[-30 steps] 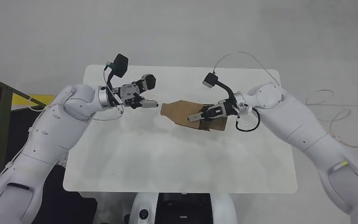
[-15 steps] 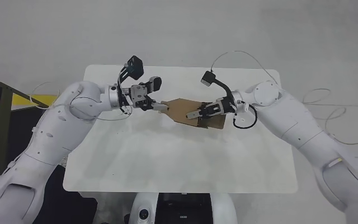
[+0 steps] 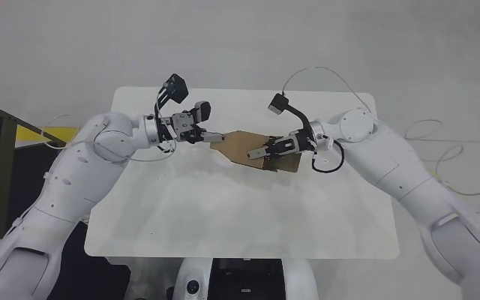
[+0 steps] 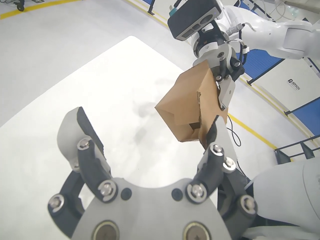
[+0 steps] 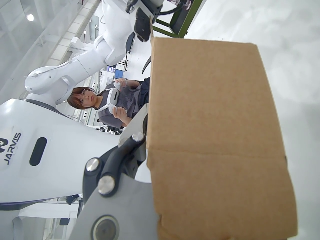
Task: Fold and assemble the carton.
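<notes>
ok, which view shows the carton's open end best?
Left wrist view: the carton faces it end-on, so the partly folded flaps and the gap inside are visible. In the top view the carton is a small brown shape and its flaps are hard to read. The right wrist view has one plain side of the carton close up.

A white table (image 3: 225, 217) stands on grey floor (image 4: 50, 33) marked with yellow lines (image 4: 62, 4).

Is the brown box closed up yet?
Not fully: the carton end facing the left gripper shows folded flaps with a dark gap.
</notes>
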Available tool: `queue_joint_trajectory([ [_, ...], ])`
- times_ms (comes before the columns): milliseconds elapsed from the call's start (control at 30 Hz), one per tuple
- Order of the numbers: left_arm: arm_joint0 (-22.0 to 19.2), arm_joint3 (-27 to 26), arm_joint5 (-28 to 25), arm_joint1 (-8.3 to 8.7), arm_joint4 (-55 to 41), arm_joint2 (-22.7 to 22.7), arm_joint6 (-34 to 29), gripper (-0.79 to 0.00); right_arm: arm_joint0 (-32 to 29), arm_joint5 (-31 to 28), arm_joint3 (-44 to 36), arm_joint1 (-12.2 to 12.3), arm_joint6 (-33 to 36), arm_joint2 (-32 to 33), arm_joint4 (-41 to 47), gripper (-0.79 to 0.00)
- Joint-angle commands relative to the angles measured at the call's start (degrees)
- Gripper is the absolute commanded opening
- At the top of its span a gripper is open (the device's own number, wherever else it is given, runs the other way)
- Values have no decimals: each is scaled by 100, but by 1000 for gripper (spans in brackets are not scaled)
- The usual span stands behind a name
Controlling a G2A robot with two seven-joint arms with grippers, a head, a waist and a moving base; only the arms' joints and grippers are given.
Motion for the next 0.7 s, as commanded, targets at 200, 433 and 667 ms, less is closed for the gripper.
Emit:
queue_joint_trajectory([
  [200,0,318,-154,-45,-252,-12,-48,0,-70,60,-119,13,60,126,41,-785],
  [433,-42,499,-278,-104,-489,63,-177,0,-113,101,-231,2,101,198,29,-785],
  [667,-95,550,-356,-177,-582,197,-312,0,-150,117,-323,-6,117,261,2,-785],
])
